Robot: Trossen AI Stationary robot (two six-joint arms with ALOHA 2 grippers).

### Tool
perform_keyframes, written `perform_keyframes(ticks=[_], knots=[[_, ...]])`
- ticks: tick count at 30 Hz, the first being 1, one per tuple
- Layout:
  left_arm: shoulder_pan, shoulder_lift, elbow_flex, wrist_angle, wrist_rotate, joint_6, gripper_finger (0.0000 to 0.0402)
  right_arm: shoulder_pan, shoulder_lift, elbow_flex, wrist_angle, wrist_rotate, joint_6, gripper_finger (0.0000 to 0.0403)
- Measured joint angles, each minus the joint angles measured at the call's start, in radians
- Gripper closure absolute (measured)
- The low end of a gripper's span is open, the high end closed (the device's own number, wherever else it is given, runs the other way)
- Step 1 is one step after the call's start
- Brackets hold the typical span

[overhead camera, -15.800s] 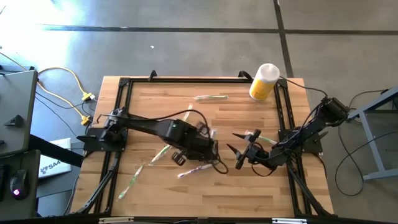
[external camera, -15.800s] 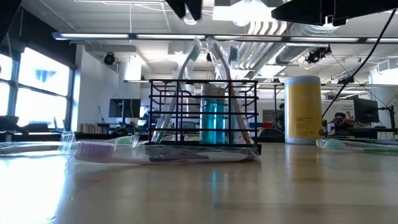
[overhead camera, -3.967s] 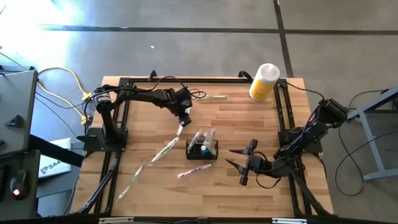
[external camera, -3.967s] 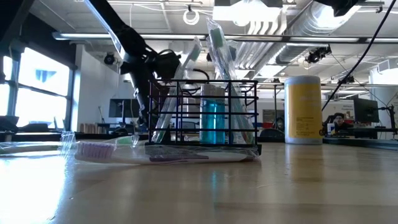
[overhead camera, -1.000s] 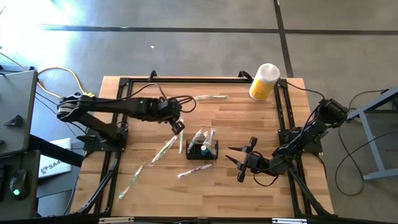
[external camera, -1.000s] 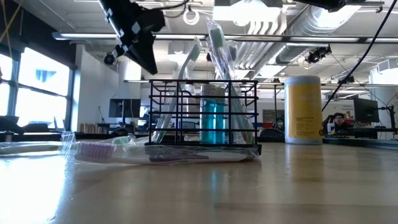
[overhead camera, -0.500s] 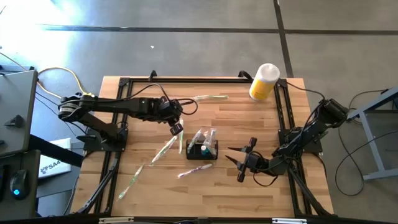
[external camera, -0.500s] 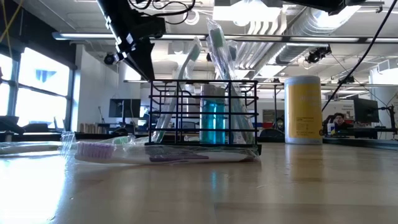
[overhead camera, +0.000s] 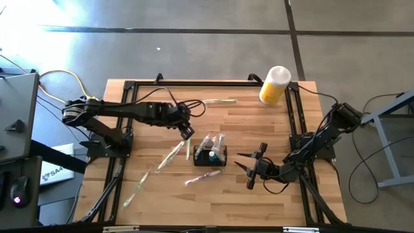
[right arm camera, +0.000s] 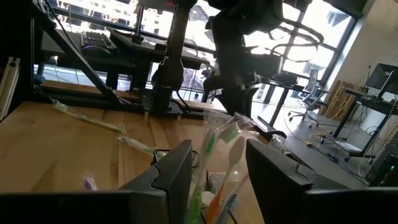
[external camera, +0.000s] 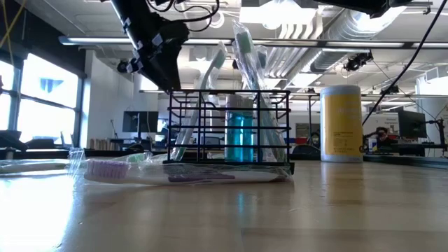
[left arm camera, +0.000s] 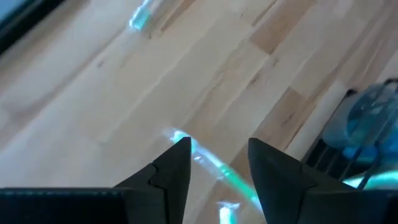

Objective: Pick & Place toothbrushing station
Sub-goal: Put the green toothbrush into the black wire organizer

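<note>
On the wooden tabletop (overhead camera: 246,194), seen from above, the scene reads left to right. At about nine o'clock, two wrapped toothbrushes (overhead camera: 169,155) lie end to end on a slant toward the near-left corner. Above them the left gripper (overhead camera: 187,133) hovers just off the toothbrushing station's ten o'clock corner, fingers parted around nothing, as its wrist view shows, with a green-handled brush lying on the wood beneath.

The toothbrushing station (overhead camera: 210,155) sits at the centre of the tabletop: a small black wire organiser box, already stuffed with upright wrapped brushes and a blue tube (external camera: 239,136). It looks light and stiff, but top-heavy with that load, and likely to tip or shed brushes if tilted. The wire rim on a short side, clear of the leaning brushes, seems the safest hold; the crinkly wrappers would probably slip. One more wrapped brush (overhead camera: 202,177) lies touching or just beside its six o'clock face.

At four o'clock the right gripper (overhead camera: 251,170) waits high with its fingers parted, empty, pointed toward the box. A yellow bottle (overhead camera: 273,85) stands near the one o'clock corner, and another wrapped brush (overhead camera: 220,101) lies at twelve. Black frame rails run along the left, far and right edges; open wood lies at six o'clock and between box and bottle.
</note>
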Motion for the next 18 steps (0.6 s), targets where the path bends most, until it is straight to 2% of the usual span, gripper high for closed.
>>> perform_keyframes(ticks=[6, 18], knots=[[0.000, 0.062, -0.001, -0.027, 0.017, -0.080, 0.0246, 0.000, 0.000, 0.000, 0.000, 0.007, 0.000, 0.0259], [0.000, 0.223, -0.001, -0.024, 0.037, -0.089, 0.0247, 0.000, 0.000, 0.000, -0.001, 0.019, 0.000, 0.0259]])
